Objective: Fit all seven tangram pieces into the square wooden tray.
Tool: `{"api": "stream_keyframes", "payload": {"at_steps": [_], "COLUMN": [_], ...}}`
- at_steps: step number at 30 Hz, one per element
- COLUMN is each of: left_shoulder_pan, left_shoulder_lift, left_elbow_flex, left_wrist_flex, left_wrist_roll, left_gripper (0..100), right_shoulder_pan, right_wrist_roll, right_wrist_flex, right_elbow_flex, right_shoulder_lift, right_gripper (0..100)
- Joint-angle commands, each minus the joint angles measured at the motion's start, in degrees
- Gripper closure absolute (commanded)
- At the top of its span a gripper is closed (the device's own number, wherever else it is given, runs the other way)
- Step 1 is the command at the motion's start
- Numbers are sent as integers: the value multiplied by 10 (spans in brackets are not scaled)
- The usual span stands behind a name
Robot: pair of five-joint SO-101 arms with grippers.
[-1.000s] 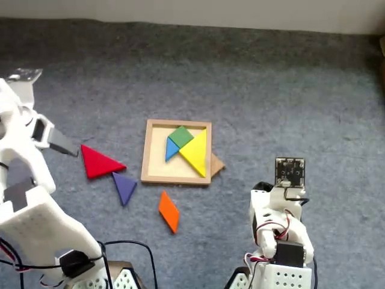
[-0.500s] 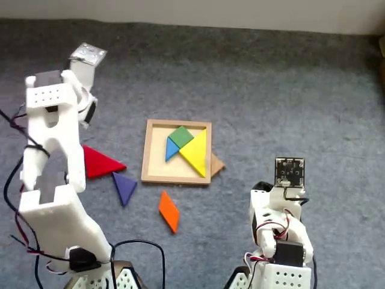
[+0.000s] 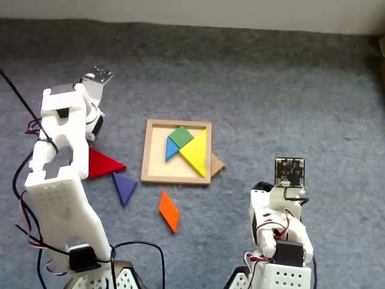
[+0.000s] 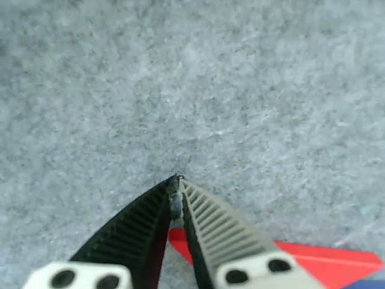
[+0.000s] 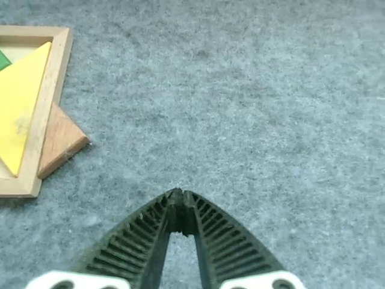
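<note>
The left gripper (image 4: 174, 191) and right gripper (image 5: 180, 211) are clenched empty over fuzzy grey carpet (image 3: 271, 90). A flat red triangle (image 3: 105, 164) lies near the square wooden tray (image 3: 146, 150).

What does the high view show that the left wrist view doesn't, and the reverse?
High view adds: the wooden tray holding the green piece, blue piece and yellow piece; a brown piece against its outer edge; the orange piece; the right arm.
Left wrist view adds: the left gripper close up, shut, tips over the grey carpet, a corner of the red triangle beneath its fingers.
Shared: red triangle, carpet, and probably the purple triangle, a sliver at the wrist picture's edge.
</note>
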Motion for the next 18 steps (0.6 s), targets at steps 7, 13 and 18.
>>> {"api": "stream_keyframes", "payload": {"at_steps": [7, 13, 18], "left_shoulder_pan": [-51, -80, -95], "left_shoulder_lift": [-1, -1, -1], "left_elbow_flex": [6, 6, 7], "left_wrist_flex": [118, 178, 205], "left_wrist_roll": [8, 26, 35], "left_gripper": [995, 995, 995], "right_shoulder_pan": [7, 7, 7], "right_wrist_roll": [-1, -1, -1], "right_wrist_flex": [1, 1, 1], "right_elbow_flex": [82, 82, 82], "right_shoulder_lift": [-2, -2, -2], "right_gripper": [974, 974, 974]}}
